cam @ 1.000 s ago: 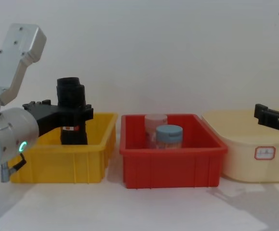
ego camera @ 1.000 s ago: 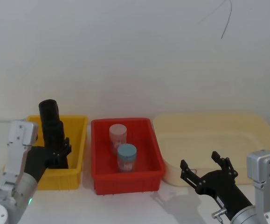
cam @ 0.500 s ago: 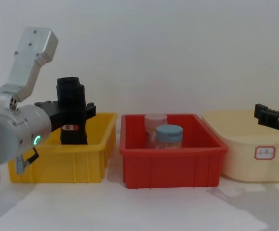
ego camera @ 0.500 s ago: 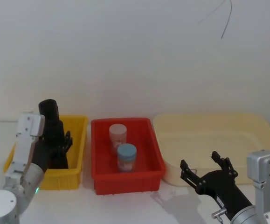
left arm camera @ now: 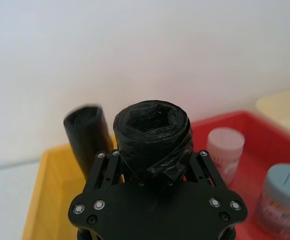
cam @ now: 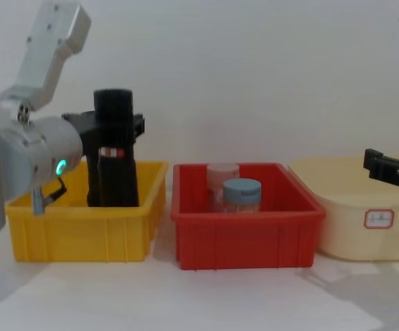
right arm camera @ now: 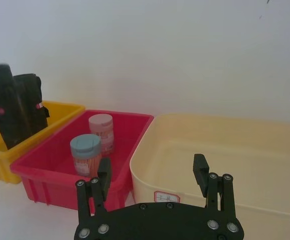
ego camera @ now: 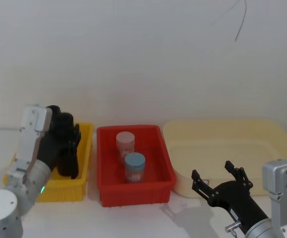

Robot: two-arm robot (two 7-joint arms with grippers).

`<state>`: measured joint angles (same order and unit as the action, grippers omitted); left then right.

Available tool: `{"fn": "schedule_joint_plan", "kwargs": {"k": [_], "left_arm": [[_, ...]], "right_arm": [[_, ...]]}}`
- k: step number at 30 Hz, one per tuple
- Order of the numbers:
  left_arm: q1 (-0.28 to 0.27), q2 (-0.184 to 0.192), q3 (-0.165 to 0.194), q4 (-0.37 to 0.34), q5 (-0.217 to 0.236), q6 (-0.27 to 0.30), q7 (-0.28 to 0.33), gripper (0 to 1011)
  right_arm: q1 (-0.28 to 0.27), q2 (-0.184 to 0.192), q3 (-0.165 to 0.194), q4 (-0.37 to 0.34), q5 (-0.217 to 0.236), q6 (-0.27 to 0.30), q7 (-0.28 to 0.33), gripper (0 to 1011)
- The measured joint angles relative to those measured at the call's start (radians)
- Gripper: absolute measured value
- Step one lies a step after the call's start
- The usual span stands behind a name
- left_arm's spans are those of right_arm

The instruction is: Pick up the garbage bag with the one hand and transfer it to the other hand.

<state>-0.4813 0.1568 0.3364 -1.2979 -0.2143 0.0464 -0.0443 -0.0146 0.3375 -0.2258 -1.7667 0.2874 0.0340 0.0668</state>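
The garbage bag point(cam: 114, 103) is a tall black roll with a red-and-white label, upright over the yellow bin point(cam: 75, 234). My left gripper point(cam: 116, 125), on the green-ringed arm, is shut on it near its top. In the left wrist view the garbage bag point(left arm camera: 152, 125) stands between the two fingers point(left arm camera: 104, 165). The head view shows the garbage bag point(ego camera: 66, 126) and left gripper point(ego camera: 70, 144) above the yellow bin's right half. My right gripper point(ego camera: 220, 179) is open and low in front of the cream tub, apart from the bag; the right wrist view shows the right gripper point(right arm camera: 152, 172) holding nothing.
A second black roll point(left arm camera: 87, 135) stands just beside the held one in the yellow bin point(ego camera: 84, 148). The red bin point(cam: 244, 227) in the middle holds two jars point(cam: 240, 193). A wide cream tub point(cam: 364, 221) sits at the right. A white wall stands close behind.
My left gripper has risen with the garbage bag, whose top now stands higher above the yellow bin's rim, and has shifted a little right. The right arm has not moved.
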Motion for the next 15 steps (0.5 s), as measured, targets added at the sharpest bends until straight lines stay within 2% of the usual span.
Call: {"fn": "schedule_joint_plan", "kwargs": {"k": [8, 15], "left_arm": [[-0.003, 0.01, -0.006, -0.1, -0.005, 0.009, -0.035, 456], [-0.018, 0.014, -0.003, -0.159, -0.015, 0.015, -0.076, 456]], "right_arm": [[0.0, 0.0, 0.0, 0.0, 0.0, 0.0, 0.0, 1001], [0.0, 0.0, 0.0, 0.0, 0.0, 0.0, 0.0, 1000]]}}
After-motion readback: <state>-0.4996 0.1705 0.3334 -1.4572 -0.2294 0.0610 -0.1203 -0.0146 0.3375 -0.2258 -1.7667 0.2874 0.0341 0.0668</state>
